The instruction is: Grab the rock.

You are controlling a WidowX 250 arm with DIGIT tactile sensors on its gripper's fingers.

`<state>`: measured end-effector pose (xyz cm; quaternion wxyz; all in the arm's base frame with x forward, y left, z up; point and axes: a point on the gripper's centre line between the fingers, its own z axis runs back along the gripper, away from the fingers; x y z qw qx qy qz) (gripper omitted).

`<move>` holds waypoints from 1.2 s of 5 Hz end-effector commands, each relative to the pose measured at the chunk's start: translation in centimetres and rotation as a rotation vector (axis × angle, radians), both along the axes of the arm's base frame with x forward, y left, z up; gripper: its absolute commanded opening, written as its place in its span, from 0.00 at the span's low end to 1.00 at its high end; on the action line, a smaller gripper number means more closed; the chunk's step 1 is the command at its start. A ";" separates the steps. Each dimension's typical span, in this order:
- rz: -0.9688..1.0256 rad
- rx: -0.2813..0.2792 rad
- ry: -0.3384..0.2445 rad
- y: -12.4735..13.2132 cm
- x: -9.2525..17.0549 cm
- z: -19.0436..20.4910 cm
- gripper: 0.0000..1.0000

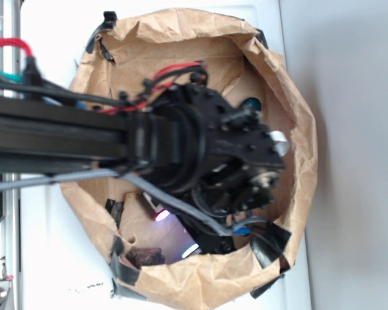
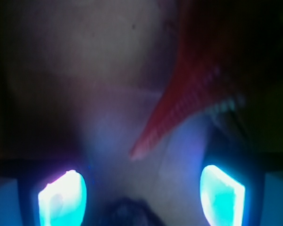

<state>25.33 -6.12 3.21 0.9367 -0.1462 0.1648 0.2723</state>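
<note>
Overhead first: the paper bag [image 1: 291, 129], rim rolled down into a nest, serves as landmark. Rock [image 1: 144, 256] lies inside it against the lower rim, beside black tape [image 1: 124, 270]. Gripper [image 1: 175, 233] hangs inside the bag just beside the rock, its two lit pads apart with nothing between them. Rock looks hard, rough, matte, probably light; judged unlikely to slip or deform. Best hold: across its narrow middle.

Wrist view: blurred. Glowing fingertips [image 2: 62, 197] stand apart at the bottom corners; a red tapering arm [image 2: 179, 103], probably a starfish's, reaches in from the upper right. Rock not identifiable here.
</note>
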 end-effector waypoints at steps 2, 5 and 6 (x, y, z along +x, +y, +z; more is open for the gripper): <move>0.013 -0.010 -0.096 0.0 -0.1 1.9 1.00; -0.064 -0.064 -0.026 -1.5 -2.5 1.8 1.00; -0.080 -0.067 -0.012 -2.0 -3.0 1.5 1.00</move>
